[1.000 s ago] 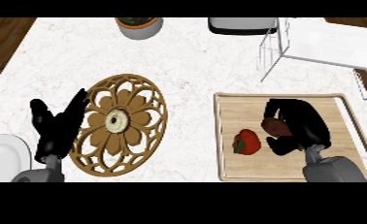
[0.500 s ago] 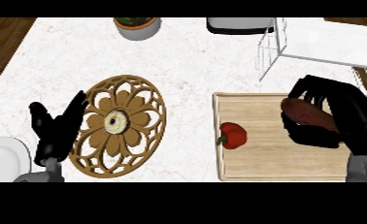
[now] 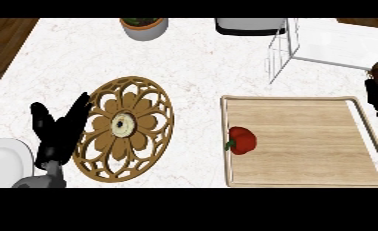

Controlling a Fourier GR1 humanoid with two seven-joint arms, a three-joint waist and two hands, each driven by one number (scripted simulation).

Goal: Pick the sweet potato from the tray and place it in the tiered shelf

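Note:
The wooden tray (image 3: 295, 175) lies at the right of the counter, with only a red pepper (image 3: 242, 140) on it near its left rim. The white wire tiered shelf (image 3: 325, 50) stands behind the tray at the upper right. My right hand (image 3: 373, 95) shows as a black sliver at the right edge, above the tray's far right corner and just below the shelf. A brown bit of the sweet potato (image 3: 371, 75) shows at its top; the rest is cut off. My left hand (image 3: 59, 130) rests open at the lower left, fingers up.
An ornate round wooden trivet (image 3: 129, 125) lies beside my left hand. A white plate (image 3: 9, 160) shows at the lower left edge. A potted plant (image 3: 144, 27) and a white box (image 3: 249, 25) stand along the back.
My right hand has lifted off the tray with the sweet potato and moved right and back, almost out of view. The red pepper stays on the tray. The left hand has not moved.

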